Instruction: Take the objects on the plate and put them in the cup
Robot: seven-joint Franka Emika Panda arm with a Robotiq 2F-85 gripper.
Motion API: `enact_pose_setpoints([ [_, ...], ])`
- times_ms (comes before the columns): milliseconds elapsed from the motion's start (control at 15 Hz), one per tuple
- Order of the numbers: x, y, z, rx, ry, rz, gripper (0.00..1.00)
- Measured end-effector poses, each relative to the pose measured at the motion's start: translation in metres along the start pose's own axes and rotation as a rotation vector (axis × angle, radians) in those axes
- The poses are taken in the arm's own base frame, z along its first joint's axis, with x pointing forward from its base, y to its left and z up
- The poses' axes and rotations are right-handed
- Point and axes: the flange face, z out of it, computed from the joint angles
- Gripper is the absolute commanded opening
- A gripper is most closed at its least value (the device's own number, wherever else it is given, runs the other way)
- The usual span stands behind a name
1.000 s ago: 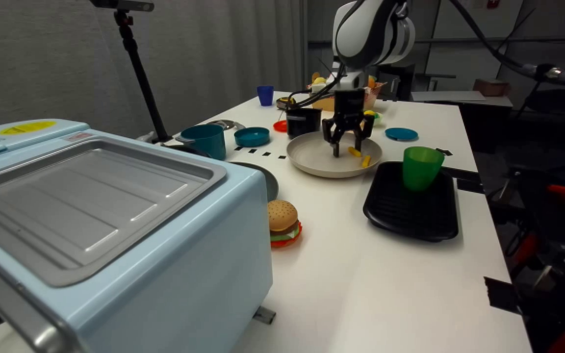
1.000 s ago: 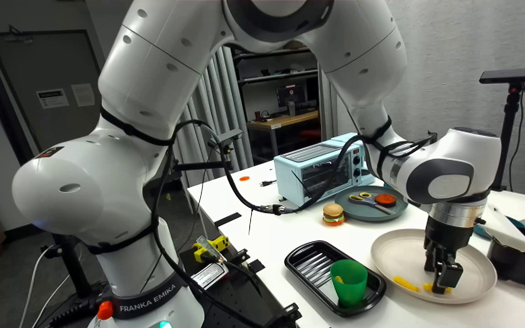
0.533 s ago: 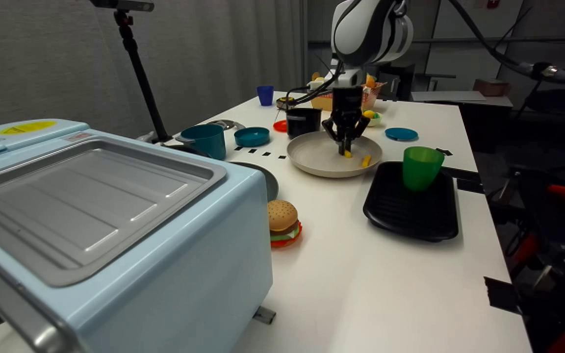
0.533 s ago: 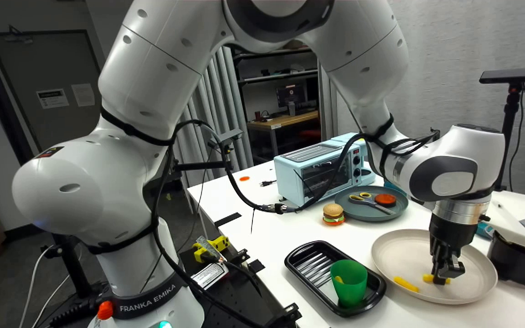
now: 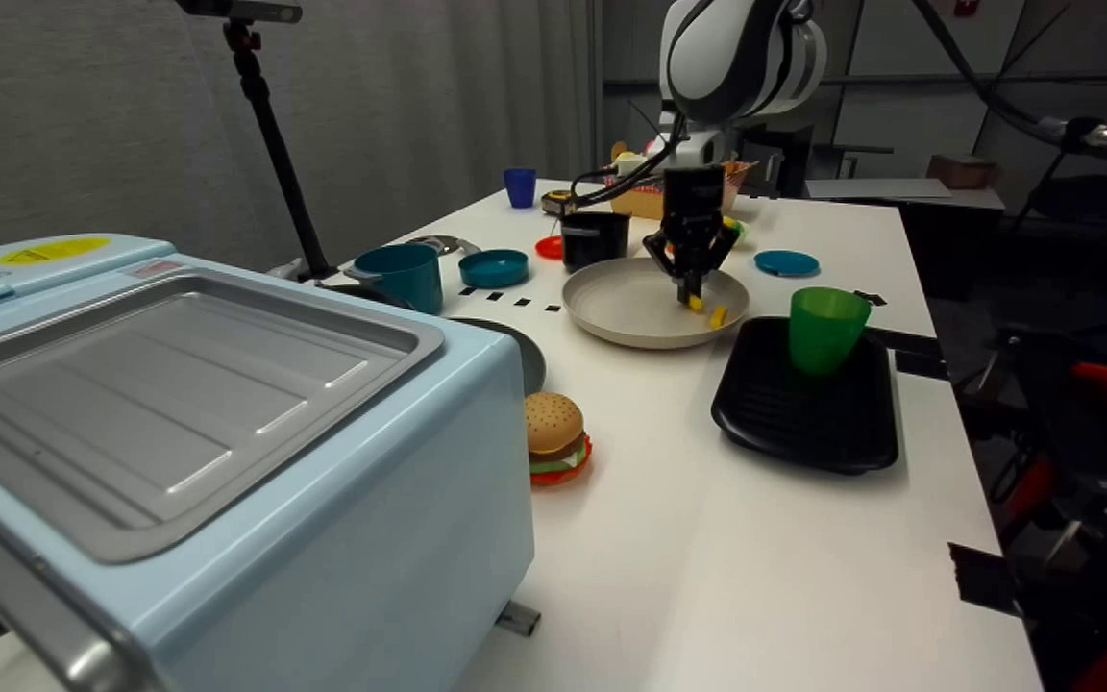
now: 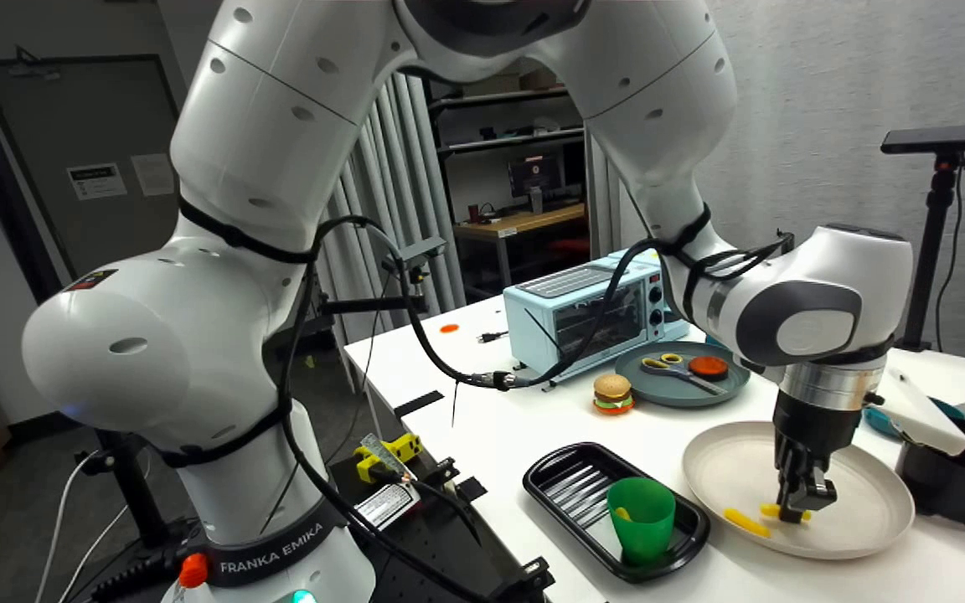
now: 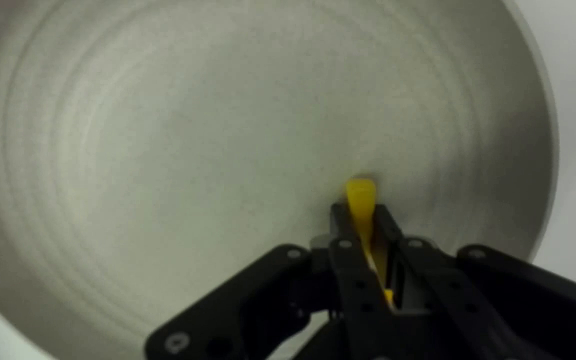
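The claw [image 7: 362, 216] pinches a yellow piece [image 7: 361, 192] between its tips, low over the near part of the cream plate [image 6: 725, 469]; whether the piece is clear of the surface is hard to tell. In an exterior view, just left of it, a second yellow piece [image 6: 746, 523] lies loose on the plate. Farther left, the green cup [image 6: 650, 536] stands on the black tray [image 6: 562, 481], a bit of yellow [image 6: 622, 513] showing inside. I judge one piece delivered, one being collected, one left to fetch.

Pincer [image 7: 361, 212] closed, shifted; yellow piece [image 7: 361, 197] apparently gripped
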Motion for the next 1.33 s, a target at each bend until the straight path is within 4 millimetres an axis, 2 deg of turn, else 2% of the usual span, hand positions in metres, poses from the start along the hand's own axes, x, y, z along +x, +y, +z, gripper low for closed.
enact_pose_setpoints([
  [467,0.065,-0.008,-0.037,0.026,-0.010,-0.091,0.03],
  [867,0.123,-0.018,-0.052,0.059,0.004,-0.186,0.03],
  [1067,0.140,-0.021,-0.059,0.058,0.004,-0.210,0.03],
  [1333,0.151,-0.030,-0.060,0.071,0.006,-0.232,0.03],
])
